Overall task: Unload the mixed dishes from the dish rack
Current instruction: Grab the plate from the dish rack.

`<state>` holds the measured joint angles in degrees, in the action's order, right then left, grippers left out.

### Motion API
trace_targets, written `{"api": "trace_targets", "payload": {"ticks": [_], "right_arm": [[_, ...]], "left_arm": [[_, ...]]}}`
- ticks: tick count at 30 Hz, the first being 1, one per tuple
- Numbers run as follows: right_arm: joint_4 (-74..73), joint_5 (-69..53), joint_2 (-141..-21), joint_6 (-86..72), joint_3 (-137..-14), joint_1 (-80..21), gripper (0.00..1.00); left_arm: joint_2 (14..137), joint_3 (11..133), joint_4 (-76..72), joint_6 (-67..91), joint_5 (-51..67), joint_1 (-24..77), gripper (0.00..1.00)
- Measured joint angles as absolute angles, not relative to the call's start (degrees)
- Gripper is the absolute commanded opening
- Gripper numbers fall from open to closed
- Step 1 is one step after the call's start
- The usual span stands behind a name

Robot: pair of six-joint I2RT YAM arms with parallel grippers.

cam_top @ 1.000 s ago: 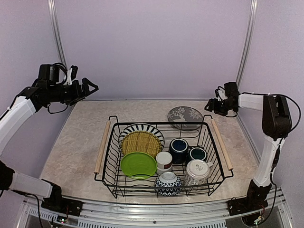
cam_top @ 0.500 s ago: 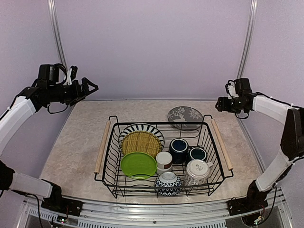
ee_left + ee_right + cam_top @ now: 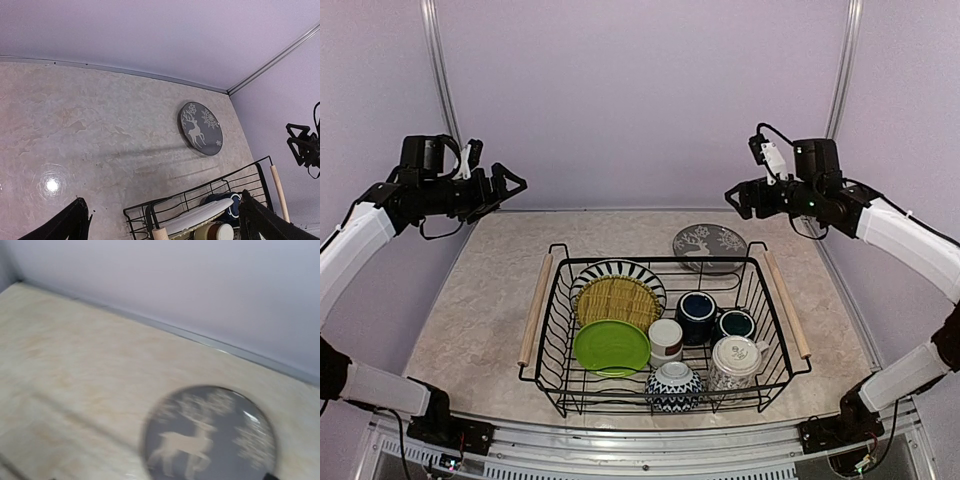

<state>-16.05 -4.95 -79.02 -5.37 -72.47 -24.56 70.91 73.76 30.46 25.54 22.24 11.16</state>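
Right end effector (image 3: 740,198) hangs high over the far-right corner, jaws looking parted and nothing in them; left end effector (image 3: 508,186) is up on the far-left side, spread wide and just as empty. Big picture first: the dish rack (image 3: 620,392) sits mid-surface (image 3: 480,300), loaded. On its left side the striped plate (image 3: 620,270), woven yellow plate (image 3: 615,300) and lime-green plate (image 3: 611,346) overlap, green nearest me and on top, so I'd peel those front to back, never yanking the one underneath. A grey deer plate (image 3: 710,243) lies flat just behind the rack, which I read as the drop zone. On the rack's right side are the patterned bowl (image 3: 674,386), the big white cup (image 3: 735,360), the dark blue mug (image 3: 697,315), the teal mug (image 3: 735,324) and the small banded cup (image 3: 666,338), packed close. For the right arm I'd go for the teal mug: come straight down, one finger inside the rim, lift vertically until it clears the wire wall, then land it beside the grey plate, not on it.
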Motion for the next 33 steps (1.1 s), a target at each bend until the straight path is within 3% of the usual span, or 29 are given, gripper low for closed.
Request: {"api": "trace_targets", "payload": {"ticks": [15,23,33], "right_arm": [[-18.65,-11.29,-94.32,8.43,-84.18,-45.67,0.81],[-22.98,-13.65,-102.59,12.71,-91.15,-48.77,0.64],[-26.83,-12.69,-105.56,14.11,-92.75,-48.80,0.50]], "left_arm": [[72.79,73.76,30.44,26.15,24.32,10.50,0.99],[73.03,73.76,30.41,26.68,25.06,9.67,0.99],[73.06,73.76,30.39,26.74,25.98,9.63,0.99]]}}
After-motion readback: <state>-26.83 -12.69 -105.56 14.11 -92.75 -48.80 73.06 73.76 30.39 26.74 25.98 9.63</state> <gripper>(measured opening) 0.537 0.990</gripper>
